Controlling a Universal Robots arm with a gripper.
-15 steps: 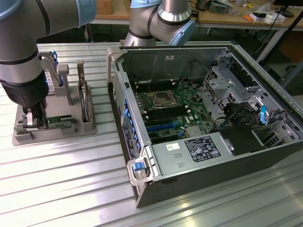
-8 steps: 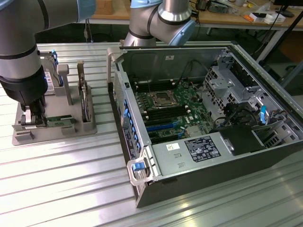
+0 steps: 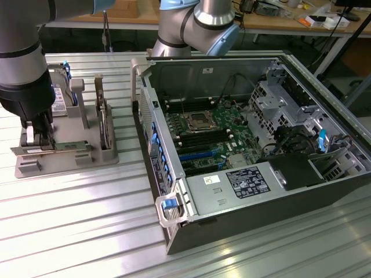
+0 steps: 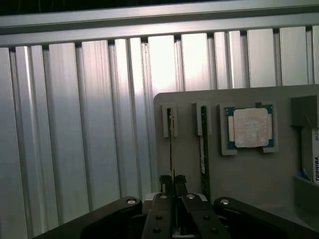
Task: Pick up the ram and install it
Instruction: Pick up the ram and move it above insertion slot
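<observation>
The ram (image 4: 171,149) is a thin green stick seen edge-on, held just above a slot of the grey holder (image 4: 249,174). My gripper (image 4: 173,182) sits over its middle with both black fingers (image 4: 166,182) pressed against its sides, so it is shut on the ram. A second thin stick (image 4: 203,149) stands in the neighbouring slot. In the exterior view the gripper (image 3: 37,136) is low over the holder (image 3: 35,168) at that view's left, and the ram shows on both sides of its fingers there. The open computer case (image 3: 174,208) lies to that view's right, with its motherboard (image 3: 203,133) exposed.
A square silver processor chip (image 4: 251,127) and a hard drive (image 4: 314,164) rest in the holder beside the sticks. An upright card (image 3: 104,124) stands between gripper and case. The case wall (image 3: 142,98) rises close to the holder. A ribbed metal table (image 3: 87,220) lies under everything.
</observation>
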